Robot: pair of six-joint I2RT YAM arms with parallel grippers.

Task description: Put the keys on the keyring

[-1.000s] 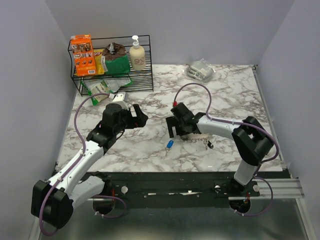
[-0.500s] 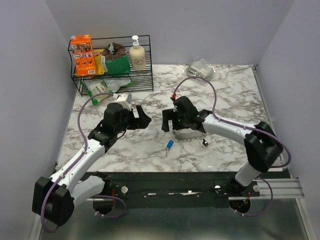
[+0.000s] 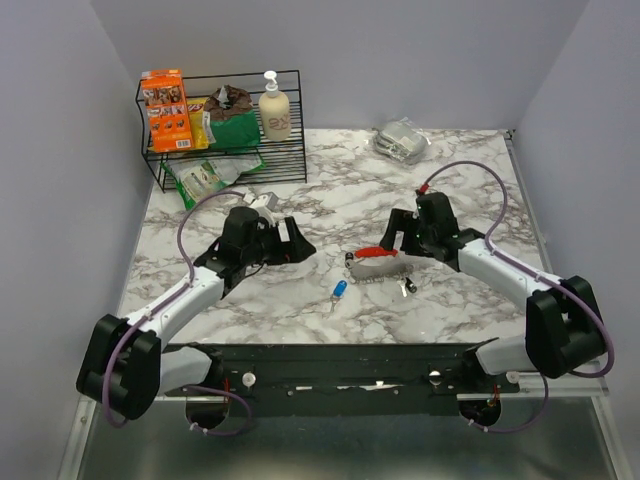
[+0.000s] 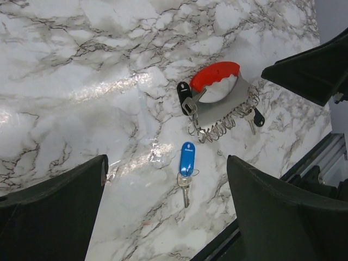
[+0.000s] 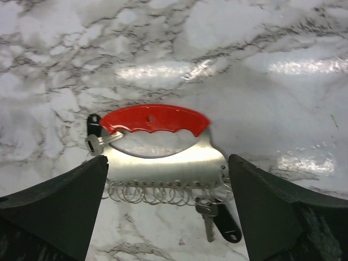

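The keyring (image 3: 380, 266) is a silver plate with a curved red grip and a row of small rings, lying flat at the table's centre. It shows in the left wrist view (image 4: 218, 98) and the right wrist view (image 5: 163, 155). Two silver keys with black tags hang on it, one at each end (image 5: 98, 142) (image 5: 209, 216). A loose key with a blue tag (image 3: 339, 291) (image 4: 186, 159) lies just in front of it. My left gripper (image 3: 298, 246) (image 4: 166, 168) is open and empty, left of the keys. My right gripper (image 3: 397, 240) (image 5: 168, 163) is open and empty, just behind the keyring.
A black wire rack (image 3: 283, 160) at the back left holds an orange box (image 3: 165, 110), green bags and a soap bottle (image 3: 274, 108). A clear plastic packet (image 3: 402, 140) lies at the back right. The black mounting rail (image 3: 380, 362) runs along the near edge.
My right gripper has drawn back to the right off the keyring, uncovering its red grip. My left gripper has reached further right toward the centre. The blue-tagged key has not moved.
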